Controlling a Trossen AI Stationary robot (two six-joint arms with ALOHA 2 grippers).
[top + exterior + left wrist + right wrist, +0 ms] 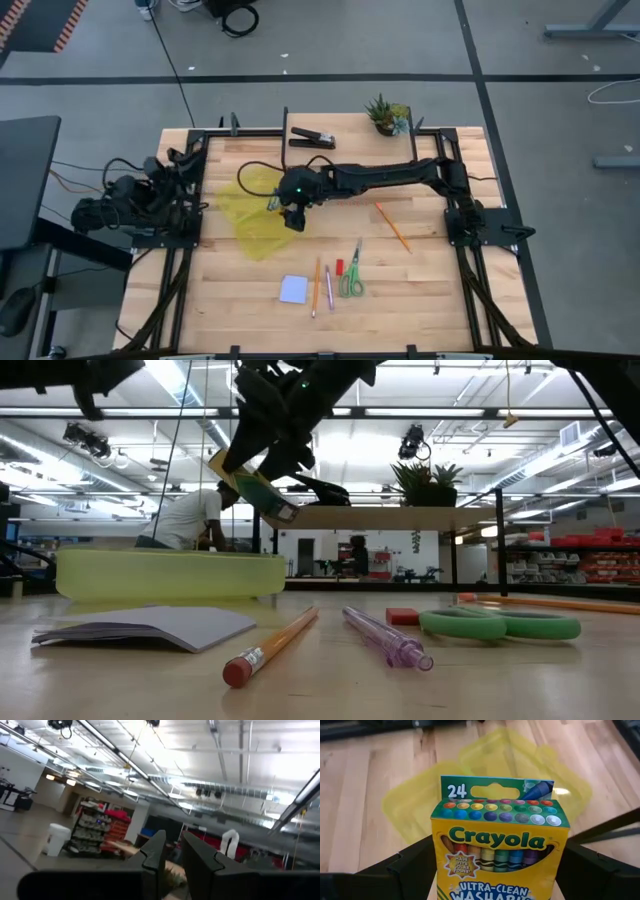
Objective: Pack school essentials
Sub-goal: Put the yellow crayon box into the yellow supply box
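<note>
My right gripper (495, 880) reaches across the table and is shut on the yellow-green crayon box (497, 840), which hangs tilted (255, 485) above a translucent yellow case (255, 205). On the wood near the front lie a pale blue notepad (294, 289), an orange pencil (316, 285), a pink pen (329, 288), a red eraser (339, 267) and green-handled scissors (351, 275). A second pencil (393, 226) lies farther right. My left gripper (173, 857) is drawn back at the table's left edge. It points up at the ceiling, its fingers a narrow gap apart with nothing between them. My right gripper pinches the crayon box between its two fingers (415, 865), one on each narrow side (436, 870) of the box's lower half. The fingers slant down from the table's right. The box is lifted clear over the yellow case, its tab end away from the gripper.
A black stapler (312, 139) and a small potted plant (386, 115) stand at the far edge. A black frame (480, 225) runs along both sides of the table. In the room behind, a person (190, 515) stands.
</note>
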